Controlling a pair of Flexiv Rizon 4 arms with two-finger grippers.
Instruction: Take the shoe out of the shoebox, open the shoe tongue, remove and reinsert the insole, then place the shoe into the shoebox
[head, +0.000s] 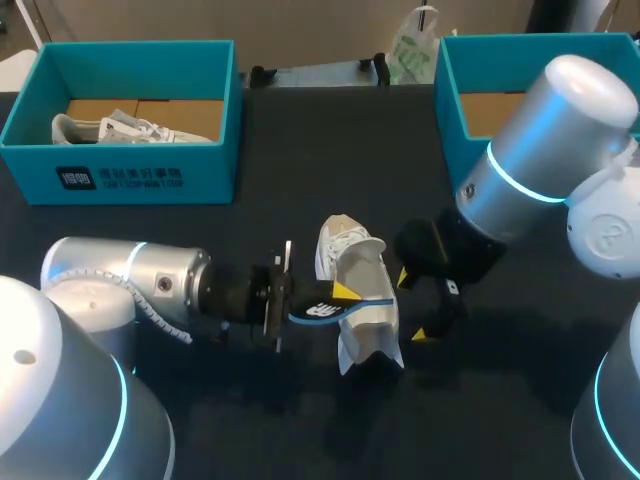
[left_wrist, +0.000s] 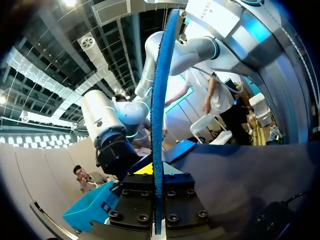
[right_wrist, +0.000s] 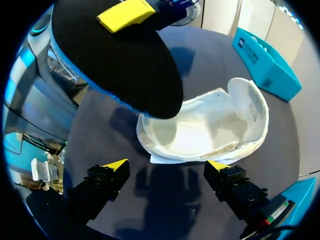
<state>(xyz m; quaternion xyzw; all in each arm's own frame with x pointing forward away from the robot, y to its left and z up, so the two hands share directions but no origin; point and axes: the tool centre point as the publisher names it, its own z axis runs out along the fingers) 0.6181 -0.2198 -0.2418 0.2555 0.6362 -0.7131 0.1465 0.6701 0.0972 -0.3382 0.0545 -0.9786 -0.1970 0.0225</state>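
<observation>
Insole (left_wrist: 160, 100), judged light and floppy, is pinched in the left gripper (head: 338, 296) over the soft shoe (right_wrist: 210, 125) on the table (head: 330, 150); right gripper (right_wrist: 167, 164) is held open, empty; heel rim is judged the firmest hold.

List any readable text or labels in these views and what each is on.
Left shoebox front: white logo and print, too blurred to read.
Insole: white mark, not readable.
Shoe lining: faint print, too small to read.
No other text legible.
</observation>
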